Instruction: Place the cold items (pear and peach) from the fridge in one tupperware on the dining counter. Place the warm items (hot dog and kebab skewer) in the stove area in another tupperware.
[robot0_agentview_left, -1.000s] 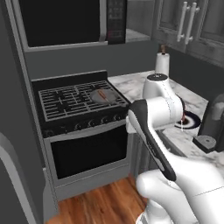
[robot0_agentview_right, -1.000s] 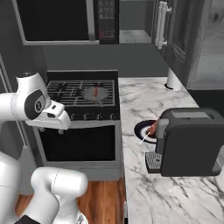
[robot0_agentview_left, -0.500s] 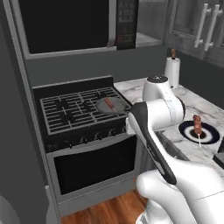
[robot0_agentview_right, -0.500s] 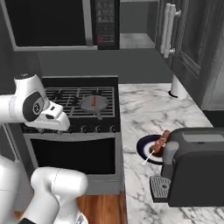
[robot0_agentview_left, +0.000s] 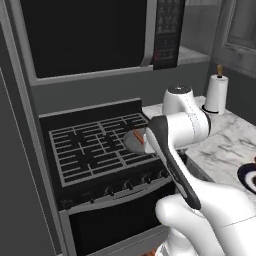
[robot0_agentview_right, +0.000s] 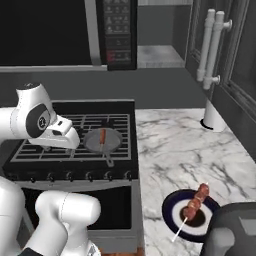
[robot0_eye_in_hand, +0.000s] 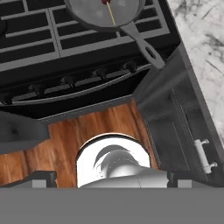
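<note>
— How is the hand (robot0_agentview_right: 70, 141) set?
— Its fingers are spread wide, holding nothing, low over the black stove's front edge (robot0_agentview_right: 70, 175).
— And the food?
— Just beyond it, the reddish hot dog (robot0_agentview_right: 102, 136) lies in a round grey pan (robot0_agentview_right: 102, 141); the brown kebab skewer (robot0_agentview_right: 194, 204) rests on a dark plate (robot0_agentview_right: 172, 212), well to its right on the marble surface (robot0_agentview_right: 175, 150).

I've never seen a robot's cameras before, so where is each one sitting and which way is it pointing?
Left base view: behind the arm's left, looking forward and down at the stove; white arm rises lower right.
Right base view: behind its right, same stove, plus kebab skewer; arm at left.
Hand view: on the hand, looking down.
All share the pan holding the hot dog.
</note>
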